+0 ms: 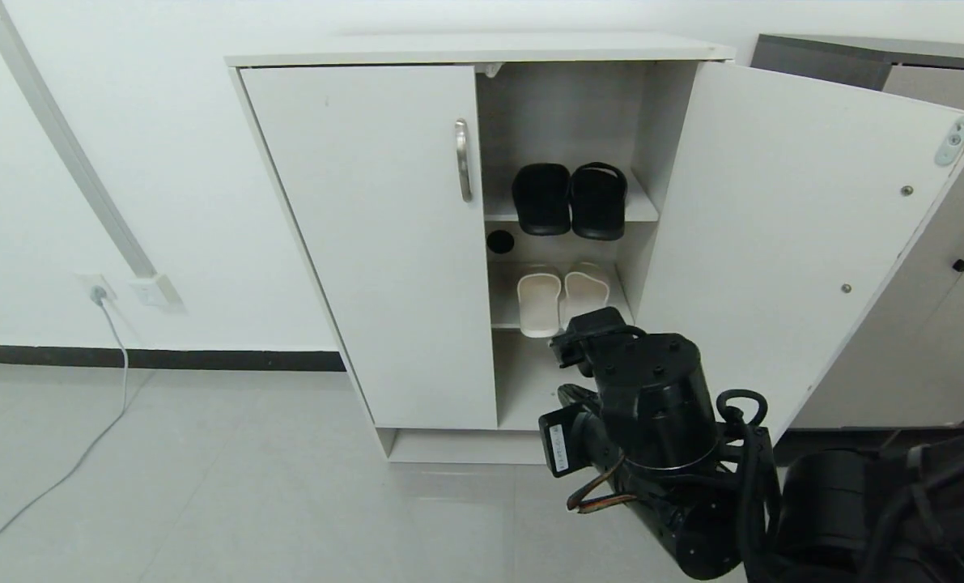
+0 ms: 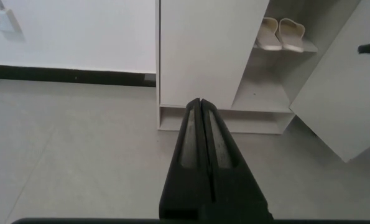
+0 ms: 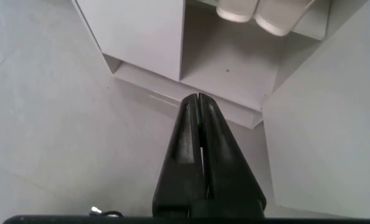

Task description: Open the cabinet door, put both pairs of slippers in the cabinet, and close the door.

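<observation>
The white cabinet point(image 1: 368, 243) stands against the wall with its right door point(image 1: 789, 243) swung wide open and its left door shut. A black pair of slippers point(image 1: 569, 200) rests on the upper shelf. A white pair of slippers point(image 1: 561, 299) lies on the middle shelf, also seen as the white slippers point(image 2: 282, 33) and white slippers point(image 3: 259, 11). My right gripper point(image 3: 199, 102) is shut and empty, hanging low in front of the cabinet's bottom compartment; its arm point(image 1: 643, 405) shows in the head view. My left gripper point(image 2: 199, 103) is shut and empty, above the floor, well back from the cabinet.
A second grey cabinet point(image 1: 935, 243) stands behind the open door on the right. A wall socket with a cable point(image 1: 97, 291) is at the left. Bare grey tiled floor point(image 1: 206, 486) spreads before the cabinet.
</observation>
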Robot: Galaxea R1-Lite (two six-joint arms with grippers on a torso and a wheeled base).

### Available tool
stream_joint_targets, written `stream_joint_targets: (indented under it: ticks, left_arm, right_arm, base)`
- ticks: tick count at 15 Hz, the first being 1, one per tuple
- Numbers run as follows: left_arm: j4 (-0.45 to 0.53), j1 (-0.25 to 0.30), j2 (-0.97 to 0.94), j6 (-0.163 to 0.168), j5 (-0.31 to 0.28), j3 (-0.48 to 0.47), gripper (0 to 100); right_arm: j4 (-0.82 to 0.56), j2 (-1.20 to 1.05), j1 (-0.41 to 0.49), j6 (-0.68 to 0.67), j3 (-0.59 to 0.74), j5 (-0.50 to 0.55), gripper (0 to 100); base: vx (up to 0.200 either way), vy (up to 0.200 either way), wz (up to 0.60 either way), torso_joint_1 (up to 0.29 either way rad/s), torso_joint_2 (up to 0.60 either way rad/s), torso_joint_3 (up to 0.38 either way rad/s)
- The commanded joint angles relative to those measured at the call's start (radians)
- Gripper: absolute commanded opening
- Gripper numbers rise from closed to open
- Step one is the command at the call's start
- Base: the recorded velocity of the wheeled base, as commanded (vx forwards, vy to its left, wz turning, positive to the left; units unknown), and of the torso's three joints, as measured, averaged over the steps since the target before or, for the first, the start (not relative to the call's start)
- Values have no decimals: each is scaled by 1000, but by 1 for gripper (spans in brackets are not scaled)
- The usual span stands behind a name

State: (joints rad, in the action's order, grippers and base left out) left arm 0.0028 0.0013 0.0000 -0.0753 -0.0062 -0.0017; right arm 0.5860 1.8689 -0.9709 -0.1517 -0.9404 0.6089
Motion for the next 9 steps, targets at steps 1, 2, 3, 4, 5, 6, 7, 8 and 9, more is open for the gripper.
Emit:
stream_joint_targets:
  ticks: [1, 2, 3, 4, 5, 6, 7, 8, 9]
  left_arm:
    - [0, 0, 0, 0, 0, 0, 0]
    - [0, 0, 0, -1, 0, 0, 0]
    - [0, 0, 0, 0, 0, 0, 0]
    - [0, 0, 0, -1, 0, 0, 0]
    - [0, 0, 2, 0, 0, 0, 0]
    - [0, 0, 2, 0, 0, 0, 0]
    - [0, 0, 0, -1, 0, 0, 0]
    - [0, 0, 2, -1, 0, 0, 0]
    - [0, 0, 2, -1, 0, 0, 0]
  right_arm:
    - [23, 65, 11, 3, 0, -1, 0]
    - [25, 70, 12, 4, -1, -1, 0]
    - [28, 84, 18, 3, -5, -3, 0]
    - [29, 85, 21, 3, -5, -5, 0]
    - [32, 85, 23, 3, -5, -15, 0]
    - [31, 85, 27, 3, -3, -23, 0]
    - [31, 88, 29, 3, -3, -23, 0]
    - [31, 88, 29, 3, -1, -23, 0]
    - [32, 90, 31, 3, -1, -23, 0]
  base:
    - [0, 0, 0, 0, 0, 0]
    - [0, 0, 0, 0, 0, 0]
    - [0, 0, 0, 0, 0, 0]
    - [0, 0, 0, 0, 0, 0]
    - [0, 0, 0, 0, 0, 0]
    - [0, 0, 0, 2, -193, -222]
    - [0, 0, 0, 2, -198, -300]
    - [0, 0, 0, 17, -119, -359]
    - [0, 0, 0, 41, -354, -373]
